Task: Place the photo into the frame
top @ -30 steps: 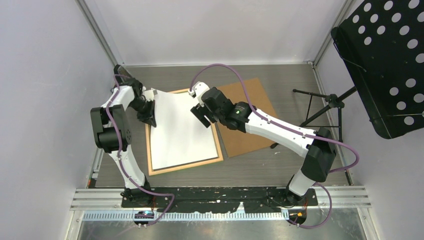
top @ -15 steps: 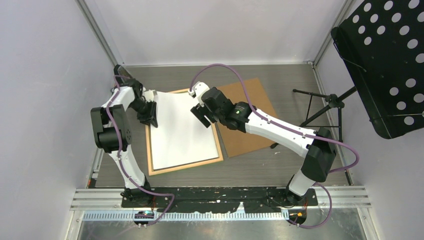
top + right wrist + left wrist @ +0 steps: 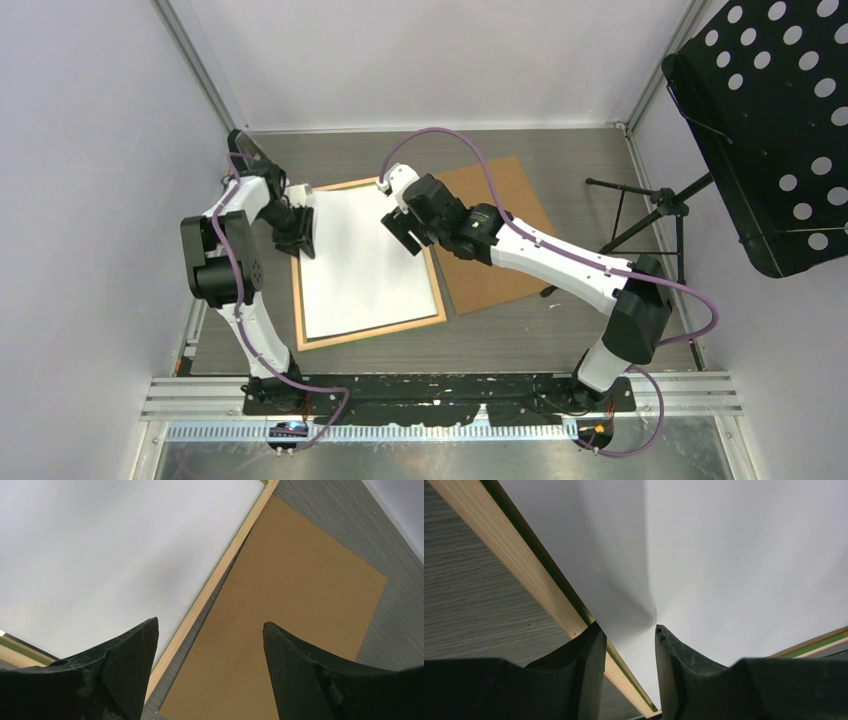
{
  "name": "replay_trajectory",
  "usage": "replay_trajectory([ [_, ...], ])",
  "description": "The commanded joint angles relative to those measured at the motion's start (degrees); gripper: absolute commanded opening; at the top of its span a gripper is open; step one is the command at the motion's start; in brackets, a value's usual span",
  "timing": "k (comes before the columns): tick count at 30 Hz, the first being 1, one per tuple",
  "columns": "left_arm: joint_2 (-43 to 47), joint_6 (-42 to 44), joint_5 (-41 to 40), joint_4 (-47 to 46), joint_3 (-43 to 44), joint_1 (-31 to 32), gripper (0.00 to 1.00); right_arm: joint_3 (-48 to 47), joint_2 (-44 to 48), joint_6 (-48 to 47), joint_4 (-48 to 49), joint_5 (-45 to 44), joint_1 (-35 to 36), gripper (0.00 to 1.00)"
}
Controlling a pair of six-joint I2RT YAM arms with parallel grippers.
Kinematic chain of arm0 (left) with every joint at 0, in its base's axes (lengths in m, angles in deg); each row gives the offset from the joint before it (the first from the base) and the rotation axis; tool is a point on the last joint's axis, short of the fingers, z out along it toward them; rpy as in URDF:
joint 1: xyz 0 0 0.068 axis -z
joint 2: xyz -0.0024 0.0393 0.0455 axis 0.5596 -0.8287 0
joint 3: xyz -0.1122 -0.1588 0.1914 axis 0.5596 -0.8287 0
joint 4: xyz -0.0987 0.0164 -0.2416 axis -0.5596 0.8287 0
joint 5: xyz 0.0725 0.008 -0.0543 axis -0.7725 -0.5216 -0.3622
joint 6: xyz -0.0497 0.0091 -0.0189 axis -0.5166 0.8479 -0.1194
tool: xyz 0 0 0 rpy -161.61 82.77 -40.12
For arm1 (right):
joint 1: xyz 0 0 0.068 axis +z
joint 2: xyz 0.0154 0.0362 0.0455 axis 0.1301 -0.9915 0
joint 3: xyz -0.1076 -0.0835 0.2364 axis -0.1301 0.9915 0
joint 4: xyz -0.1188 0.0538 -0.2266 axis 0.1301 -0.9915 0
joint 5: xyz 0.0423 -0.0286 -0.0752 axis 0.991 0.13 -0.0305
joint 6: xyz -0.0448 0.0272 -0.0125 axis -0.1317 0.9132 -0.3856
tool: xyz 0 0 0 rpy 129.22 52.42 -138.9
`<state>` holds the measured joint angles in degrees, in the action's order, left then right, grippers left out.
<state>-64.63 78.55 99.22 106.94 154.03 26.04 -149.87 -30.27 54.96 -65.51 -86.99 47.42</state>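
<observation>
Large flexible photo (image 3: 365, 260), white side up, lies inside the thin light-wood rectangular frame (image 3: 371, 332), long axes aligned — left hand (image 3: 626, 627), parted and empty, at the frame's left rail, nearer; right hand (image 3: 210, 622) spread wide above its right rail.

white photo (image 3: 365, 260), light wood frame (image 3: 370, 333), brown board (image 3: 485, 285)

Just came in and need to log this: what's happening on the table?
Two robot arms are seating a photo, white back up, in a wooden frame. The left fingers stand parted at its left edge. The right fingers hang open over the frame's right edge, beside the brown backing board.
</observation>
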Motion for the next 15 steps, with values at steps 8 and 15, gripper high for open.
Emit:
replay_trajectory([
  [8,4.98,-0.45,-2.96,-2.63,-2.21,-0.62,0.40,0.16,2.60,-0.30,2.22,-0.28,-0.31,0.82],
  [15,6.80,-0.79,-3.77,-3.34,-2.75,-0.80,0.41,0.20,2.76,-0.37,2.22,-0.36,-0.31,0.82],
])
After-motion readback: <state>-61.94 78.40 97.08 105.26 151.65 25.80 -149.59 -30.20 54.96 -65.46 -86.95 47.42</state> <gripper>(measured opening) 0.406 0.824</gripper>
